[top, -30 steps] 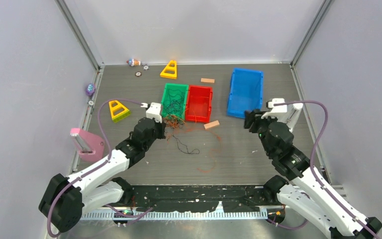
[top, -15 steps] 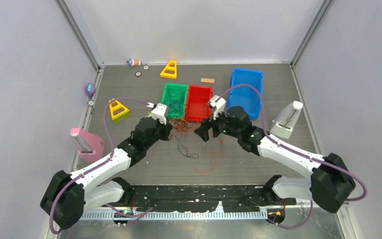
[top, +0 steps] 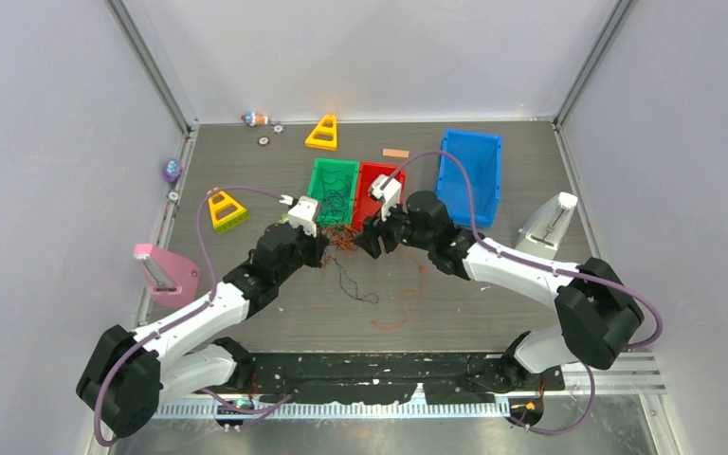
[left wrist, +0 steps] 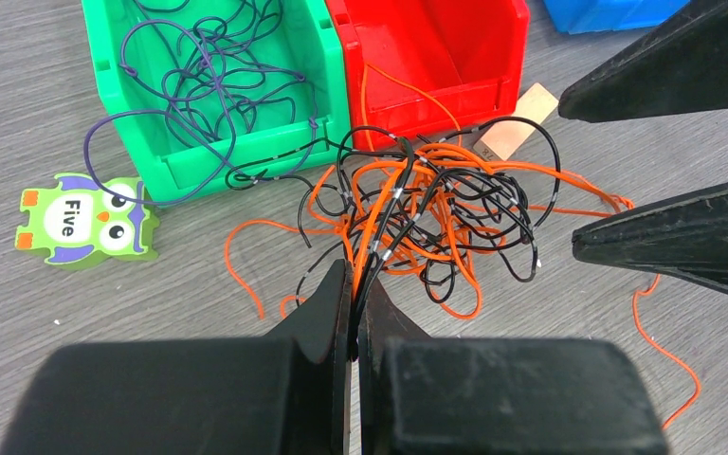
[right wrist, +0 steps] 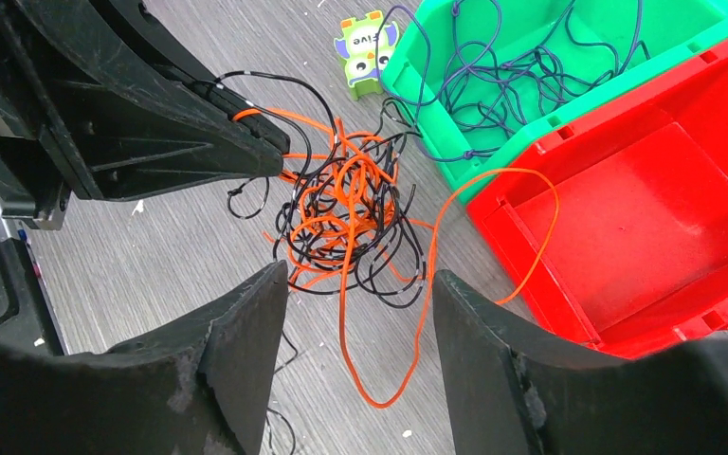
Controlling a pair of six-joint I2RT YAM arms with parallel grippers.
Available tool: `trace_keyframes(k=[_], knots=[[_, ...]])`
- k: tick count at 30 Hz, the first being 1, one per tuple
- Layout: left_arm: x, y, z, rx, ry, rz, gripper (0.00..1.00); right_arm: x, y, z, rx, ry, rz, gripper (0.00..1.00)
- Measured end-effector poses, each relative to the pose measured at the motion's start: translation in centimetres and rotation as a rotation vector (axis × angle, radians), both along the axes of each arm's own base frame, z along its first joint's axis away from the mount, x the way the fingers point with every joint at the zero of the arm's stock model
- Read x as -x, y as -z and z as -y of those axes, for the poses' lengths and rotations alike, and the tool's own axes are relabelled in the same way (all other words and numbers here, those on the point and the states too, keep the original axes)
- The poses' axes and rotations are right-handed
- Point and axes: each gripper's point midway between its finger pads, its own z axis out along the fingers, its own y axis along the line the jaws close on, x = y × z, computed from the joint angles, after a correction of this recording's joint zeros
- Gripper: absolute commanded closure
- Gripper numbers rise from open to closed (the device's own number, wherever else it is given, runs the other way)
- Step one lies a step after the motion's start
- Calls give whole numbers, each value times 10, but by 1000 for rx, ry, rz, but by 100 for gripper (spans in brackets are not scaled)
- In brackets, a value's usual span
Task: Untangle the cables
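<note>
A tangled clump of thin orange and black cables hangs from my left gripper above the table in front of the green bin and the red bin. My left gripper is shut on a few orange and black strands at the clump's near edge. My right gripper is open, with its jaws wide on either side of the clump and just short of it, facing the left gripper. One orange strand loops over the red bin's rim. Purple cables fill the green bin.
A loose black cable and an orange strand lie nearer me. An owl tile and a wooden block flank the clump. A blue bin, yellow triangles, a pink holder and a white holder stand around.
My right arm has swung from the right side of the table to the clump, its open jaws now facing the left gripper. The left gripper moved slightly right and still holds strands.
</note>
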Motion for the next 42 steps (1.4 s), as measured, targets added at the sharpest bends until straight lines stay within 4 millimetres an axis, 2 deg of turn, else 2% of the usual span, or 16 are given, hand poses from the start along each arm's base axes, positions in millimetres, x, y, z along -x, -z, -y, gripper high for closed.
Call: trace_keyframes(k=[3,6,9,11,12,13,20,25,28,33,39,42], knots=[[0,0,0,-2,1,1,100,1,2,0,1,-4,2,48],[0,0,0,-1,1,2,100,1,6,0,5,-7,7,66],[0,-1,0,0,1,4,100,0,16,0,16,-6,-7,73],[0,-1,0,0,1,4,100,0,18,0,20,-6,-11,81],[0,-1,0,0,1,5,100,1,20,1,22,-6,-12,89],[0,-1,0,0,0,5,100,1,20,1,22,-6,-12,92],[-1,-6,-2,5,-8,17,100,10,28,17,21,32,-15,95],[-3,-4,-8,-9,-44,20,100,9,17,41,0,152,21,95],[-6,-3,-14,-23,-83,18,100,2,2,66,-39,283,58,95],[-11,-3,-31,-40,-196,23,100,-8,-21,125,-129,542,86,95],[-16,-7,-60,-42,-385,31,100,-9,-47,229,-262,967,92,95],[-16,-6,-91,-77,-531,33,100,4,-54,282,-303,1177,132,95]])
